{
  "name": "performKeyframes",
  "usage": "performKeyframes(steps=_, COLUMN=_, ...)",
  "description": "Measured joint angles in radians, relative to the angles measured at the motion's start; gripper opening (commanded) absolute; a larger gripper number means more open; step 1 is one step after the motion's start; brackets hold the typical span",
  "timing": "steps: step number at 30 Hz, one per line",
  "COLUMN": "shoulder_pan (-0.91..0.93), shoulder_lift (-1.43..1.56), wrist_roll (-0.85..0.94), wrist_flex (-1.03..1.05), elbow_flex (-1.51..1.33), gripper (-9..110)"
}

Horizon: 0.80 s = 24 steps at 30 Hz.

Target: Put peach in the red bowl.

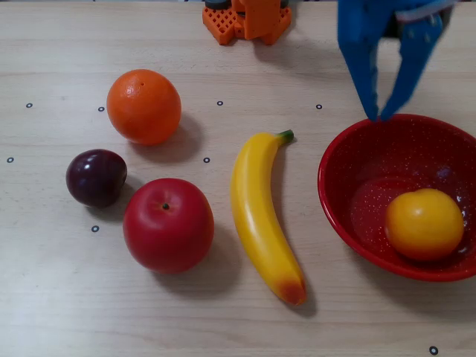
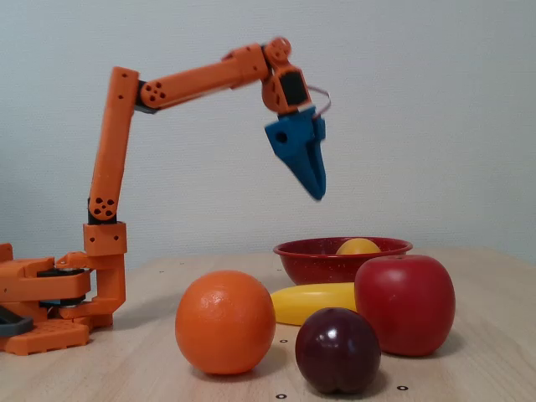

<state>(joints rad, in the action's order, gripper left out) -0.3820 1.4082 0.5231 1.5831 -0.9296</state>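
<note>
The peach, small, smooth and yellow-orange, lies inside the red bowl at the right of a fixed view. In the other fixed view its top shows just over the bowl's rim. My blue gripper hangs above the bowl's far rim, well clear of it, empty. Its fingertips meet, so it is shut. It also shows high above the bowl in a fixed view.
An orange, a dark plum, a red apple and a yellow banana lie on the wooden table left of the bowl. The arm's orange base stands at the table's far edge.
</note>
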Motion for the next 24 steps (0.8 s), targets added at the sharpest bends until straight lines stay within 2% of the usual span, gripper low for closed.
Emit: performKeyframes(steps=24, shoulder_pan=0.305, shoulder_lift=0.956, wrist_roll=0.0, wrist_flex=-0.16, elbow_flex=-0.911, gripper=0)
